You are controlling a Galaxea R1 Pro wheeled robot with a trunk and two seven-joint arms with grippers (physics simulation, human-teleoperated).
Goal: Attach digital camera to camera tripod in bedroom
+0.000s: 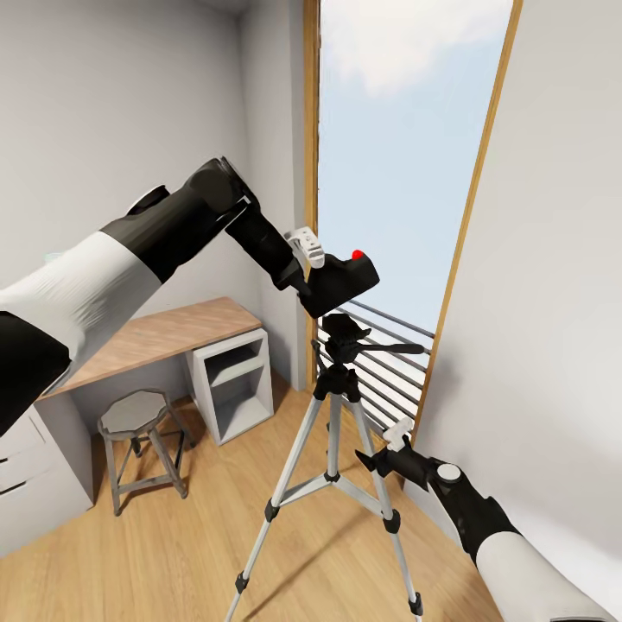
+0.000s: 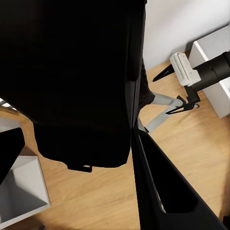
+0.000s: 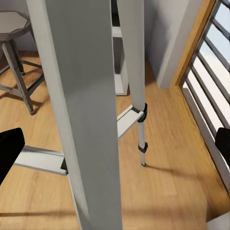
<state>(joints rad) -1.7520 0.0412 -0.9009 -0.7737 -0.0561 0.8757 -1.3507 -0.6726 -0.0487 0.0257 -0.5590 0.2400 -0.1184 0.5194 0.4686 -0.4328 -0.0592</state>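
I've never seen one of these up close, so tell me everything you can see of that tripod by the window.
The camera tripod stands on the light wood floor before the tall window. It has three thin silver legs, spread wide, with black joints, black feet and silver braces to a centre column. On top sits a black pan head with a handle sticking out sideways. The digital camera, held in the left tool, hangs tilted just above the head; whether they touch is unclear. The right tool is open, close beside one leg.
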